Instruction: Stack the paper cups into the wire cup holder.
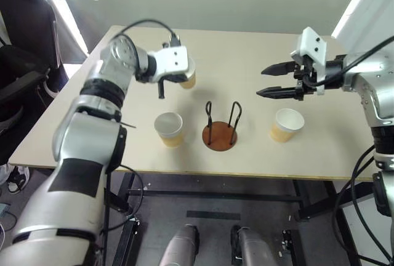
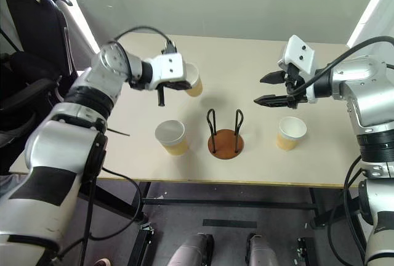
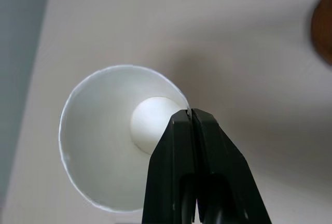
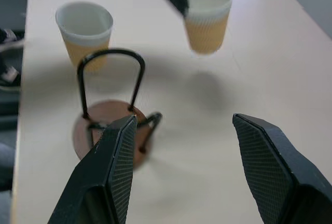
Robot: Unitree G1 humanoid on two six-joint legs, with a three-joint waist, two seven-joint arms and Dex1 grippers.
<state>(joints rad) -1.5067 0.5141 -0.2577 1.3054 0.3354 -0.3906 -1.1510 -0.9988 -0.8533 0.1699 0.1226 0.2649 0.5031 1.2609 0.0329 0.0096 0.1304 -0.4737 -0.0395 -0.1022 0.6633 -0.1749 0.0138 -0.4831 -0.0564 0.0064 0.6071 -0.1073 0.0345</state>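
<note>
The wire cup holder (image 1: 220,135), a reddish-brown disc carrying two upright black wire loops, is seen empty on the worktop. One tan paper cup (image 1: 169,128) with a white rim is stood upright just left of it, another (image 1: 287,124) upright to its right. A third cup (image 2: 193,79) is held lifted above the worktop, behind and left of the holder, its rim pinched by the left claw (image 3: 191,116).

The left arm reaches in from eight o'clock, elbow bent, its left gripper (image 3: 191,117) pinched tight on a cup rim. The right arm enters from three o'clock, the right gripper (image 1: 269,80) half open, pointing toward nine o'clock.
</note>
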